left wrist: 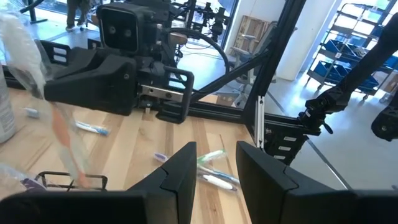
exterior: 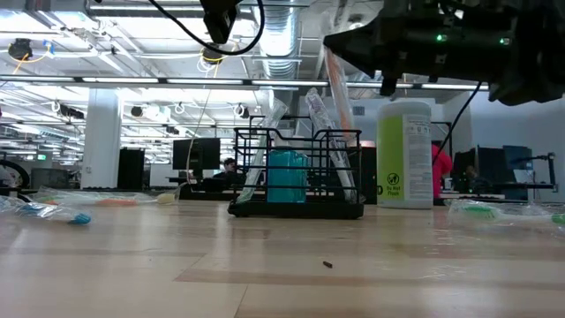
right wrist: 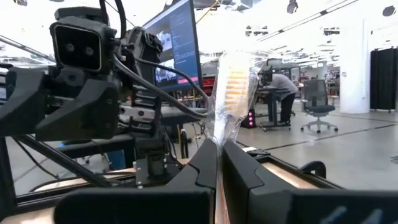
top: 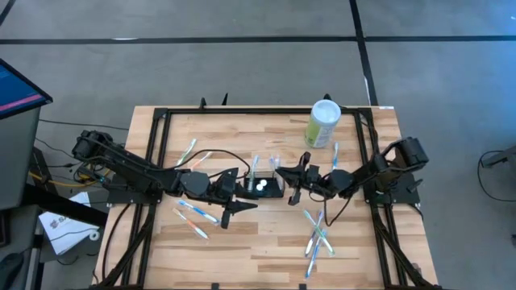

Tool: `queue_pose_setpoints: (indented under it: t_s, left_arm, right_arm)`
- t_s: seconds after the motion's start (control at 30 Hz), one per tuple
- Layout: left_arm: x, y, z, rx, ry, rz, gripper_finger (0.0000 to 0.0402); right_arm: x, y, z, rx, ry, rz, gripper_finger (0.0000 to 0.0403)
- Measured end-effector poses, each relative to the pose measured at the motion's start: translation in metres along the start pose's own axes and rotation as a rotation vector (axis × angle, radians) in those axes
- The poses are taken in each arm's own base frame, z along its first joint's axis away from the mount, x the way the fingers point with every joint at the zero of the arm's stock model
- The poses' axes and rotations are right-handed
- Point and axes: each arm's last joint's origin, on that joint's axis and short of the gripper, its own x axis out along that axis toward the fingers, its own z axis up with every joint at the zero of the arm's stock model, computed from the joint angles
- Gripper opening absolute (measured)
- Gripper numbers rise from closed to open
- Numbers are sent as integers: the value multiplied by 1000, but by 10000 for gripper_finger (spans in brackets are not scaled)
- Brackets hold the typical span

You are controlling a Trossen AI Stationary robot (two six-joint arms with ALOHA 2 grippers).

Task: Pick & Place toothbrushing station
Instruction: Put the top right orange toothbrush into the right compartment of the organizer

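centrally, black wire-mesh toothbrushing station (exterior: 296,173) holds wrapped brushes; right tool (right wrist: 219,163) grips wrapped toothbrush (right wrist: 229,93); left tool (left wrist: 214,175) apart.

You have a light wooden table (top: 258,242) with a black frame along its edges. At its middle sits the toothbrushing station (top: 264,187), a low black wire caddy, upright on the boards. A pale-green canister (top: 324,124) with a white lid stands near the far right corner. Wrapped toothbrushes lie flat in loose groups: a few on the far left (top: 196,155), a few on the near left (top: 196,213), and a cluster on the near right (top: 318,236). You can see a tiny dark speck (exterior: 327,263) on the near boards.
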Motion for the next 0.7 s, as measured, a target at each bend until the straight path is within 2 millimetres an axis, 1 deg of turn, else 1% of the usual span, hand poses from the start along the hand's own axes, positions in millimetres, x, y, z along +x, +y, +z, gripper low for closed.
queue_pose_setpoints:
  t_s: [0.07,0.7]
  left_arm:
    - [0,0,0,0,0,0,108]
    - [0,0,0,0,-1,0,108]
  right_arm:
    - [3,-1,1,5,-6,-4,0]
    - [1,3,-1,-3,16,12,0]
